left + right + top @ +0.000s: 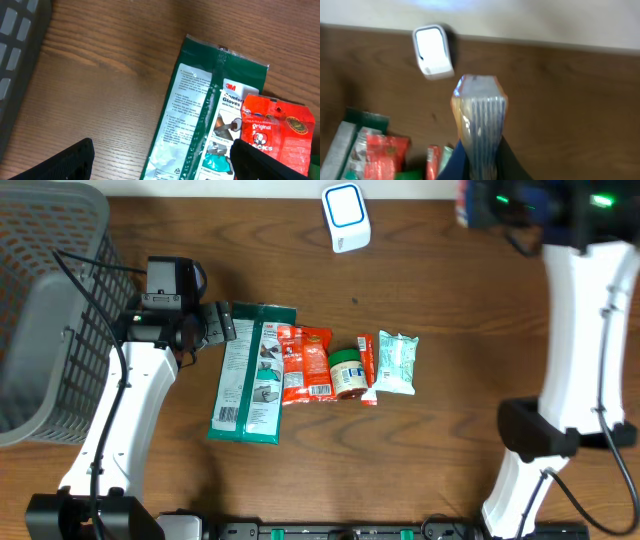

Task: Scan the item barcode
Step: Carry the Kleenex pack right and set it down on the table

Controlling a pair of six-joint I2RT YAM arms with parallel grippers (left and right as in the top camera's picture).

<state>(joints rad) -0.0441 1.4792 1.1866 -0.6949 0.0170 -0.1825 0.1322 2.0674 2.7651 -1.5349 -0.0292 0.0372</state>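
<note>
Plastic packet (479, 117), blue-striped, is seen edge-on.
Clenched by right gripper (480, 162) near scanner (433, 52); left gripper (222, 322) is released.

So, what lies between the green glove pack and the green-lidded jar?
The red packet, overlapping the glove pack; the overhead view shows it.

The right gripper (481, 164) clamps a clear-wrapped packet (480, 107), which is seen edge-on and upright, orange along its sides. Beyond it a white scanner (433, 52) stands near the far edge of the worktop (565, 95). A green pack (342, 140) and a red pouch (380, 150) lie at the lower left.
</note>
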